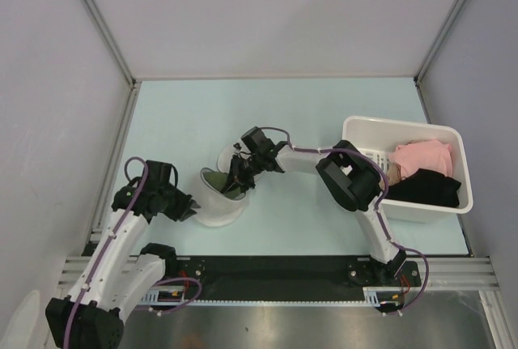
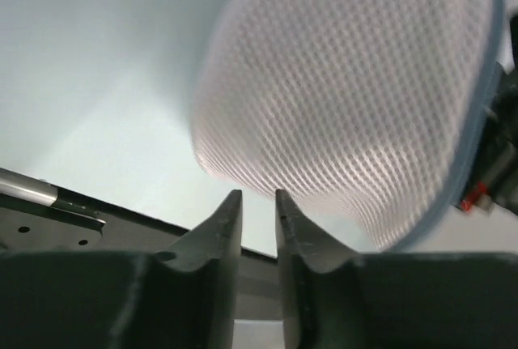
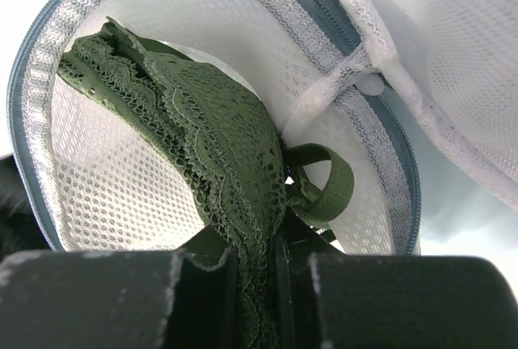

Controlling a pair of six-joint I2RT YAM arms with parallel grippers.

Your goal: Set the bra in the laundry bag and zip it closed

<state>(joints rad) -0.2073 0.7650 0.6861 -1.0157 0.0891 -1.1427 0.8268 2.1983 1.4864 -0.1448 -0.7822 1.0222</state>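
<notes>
1. The bra (image 3: 210,146) lies partly inside the open laundry bag (image 3: 121,179). Its lace cup rests against the mesh wall, and a strap loop (image 3: 324,191) hangs out toward the right tool (image 3: 259,272).
2. The right tool is pinched on the lace edge of the bra, with fabric filling the gap between its two fingers. From above it sits at the far right lip of the bag, left of centre on the bench (image 1: 283,114).
3. The left tool (image 2: 257,199) has its fingers drawn nearly together, leaving only a thin slit. It grips nothing and hovers just at the near left side of the bag.
4. Handling, as I judge it: the bra is light, limp and stretchy. It should fold wherever it is pushed, and its lace may snag on the mesh or the zipper rim (image 3: 16,98).
5. The cup edge seems a fair place to hold it. The loose strap needs tucking in, or it could catch in the zip.
6. The bag is soft and will likely slide or collapse. It probably needs steadying at the rim opposite the zip pull, which I cannot make out clearly.
7. Well apart on the right, a white bin (image 1: 364,126) holds a pink garment (image 1: 421,157) and a black garment (image 1: 425,187).
</notes>
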